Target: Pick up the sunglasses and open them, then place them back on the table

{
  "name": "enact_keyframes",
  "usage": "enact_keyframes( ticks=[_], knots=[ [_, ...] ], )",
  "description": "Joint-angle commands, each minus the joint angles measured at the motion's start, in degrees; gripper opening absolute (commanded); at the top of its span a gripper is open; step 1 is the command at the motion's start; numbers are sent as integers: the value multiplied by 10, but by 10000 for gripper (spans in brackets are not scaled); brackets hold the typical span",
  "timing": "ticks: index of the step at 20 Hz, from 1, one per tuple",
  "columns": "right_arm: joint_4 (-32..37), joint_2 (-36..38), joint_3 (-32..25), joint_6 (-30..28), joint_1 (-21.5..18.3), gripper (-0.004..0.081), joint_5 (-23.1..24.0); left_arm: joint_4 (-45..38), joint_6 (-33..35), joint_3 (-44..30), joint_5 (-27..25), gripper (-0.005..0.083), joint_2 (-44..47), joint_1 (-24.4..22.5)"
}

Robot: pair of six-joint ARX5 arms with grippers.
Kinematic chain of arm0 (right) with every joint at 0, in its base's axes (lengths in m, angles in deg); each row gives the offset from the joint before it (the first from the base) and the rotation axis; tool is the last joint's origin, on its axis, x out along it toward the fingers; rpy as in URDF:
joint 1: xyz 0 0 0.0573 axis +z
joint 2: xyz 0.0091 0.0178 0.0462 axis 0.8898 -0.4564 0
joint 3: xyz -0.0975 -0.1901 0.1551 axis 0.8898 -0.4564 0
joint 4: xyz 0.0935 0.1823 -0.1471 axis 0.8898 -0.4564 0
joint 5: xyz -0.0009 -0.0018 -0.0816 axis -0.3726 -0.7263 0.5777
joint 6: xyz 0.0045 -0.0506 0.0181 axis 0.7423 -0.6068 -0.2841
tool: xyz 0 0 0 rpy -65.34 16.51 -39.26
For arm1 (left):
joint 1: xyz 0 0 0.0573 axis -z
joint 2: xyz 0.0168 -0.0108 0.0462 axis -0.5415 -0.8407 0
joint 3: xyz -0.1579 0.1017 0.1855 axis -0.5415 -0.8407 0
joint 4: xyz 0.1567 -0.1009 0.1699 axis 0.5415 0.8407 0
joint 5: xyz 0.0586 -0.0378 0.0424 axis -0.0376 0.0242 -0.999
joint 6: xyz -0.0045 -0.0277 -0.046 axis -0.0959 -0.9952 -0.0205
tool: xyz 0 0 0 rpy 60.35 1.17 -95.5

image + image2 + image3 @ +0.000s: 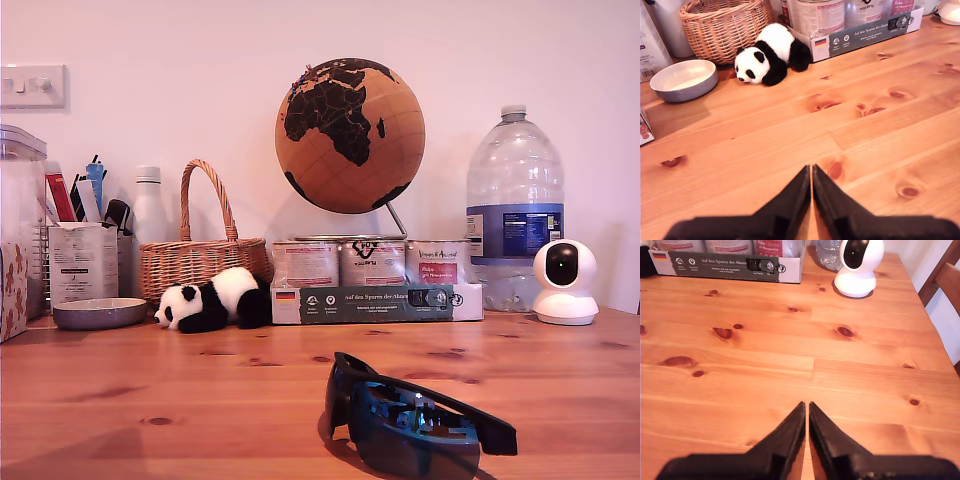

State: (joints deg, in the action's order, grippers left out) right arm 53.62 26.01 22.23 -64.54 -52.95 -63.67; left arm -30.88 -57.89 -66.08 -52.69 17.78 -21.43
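Note:
The black wraparound sunglasses lie on the pine table near its front edge, right of centre in the exterior view, dark bluish lens toward the camera. One slim arm sticks out toward the exterior view's right. Neither wrist view shows them. My first gripper is shut and empty, hovering over bare table with the toy panda ahead. Also shut and empty, my second gripper hangs above bare table. No arm appears in the exterior view.
Along the back stand a toy panda, wicker basket, grey bowl, carton of tins under a globe, large water bottle and white camera. A chair stands past the table edge.

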Motion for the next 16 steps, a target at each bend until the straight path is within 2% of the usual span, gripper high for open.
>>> enact_keyframes(
  ticks=[1, 7, 13, 14, 16],
  knots=[
    [23, -3, -4, -27, 3, -11, -1, 1, -3, -5, 76, -23, -5, -1],
    [24, -3, -4, -15, 3, -11, -2, 0, -3, -5, 76, -23, -5, -1],
    [68, -3, -4, 110, 3, -11, -92, -46, -32, -2, 122, -23, -5, -1],
    [82, -3, -4, 137, 3, -11, -106, -51, -30, 3, 134, -23, -5, 1],
    [96, -3, -4, 178, 3, -11, -133, -51, 21, 19, 161, -23, -5, 8]
  ],
)
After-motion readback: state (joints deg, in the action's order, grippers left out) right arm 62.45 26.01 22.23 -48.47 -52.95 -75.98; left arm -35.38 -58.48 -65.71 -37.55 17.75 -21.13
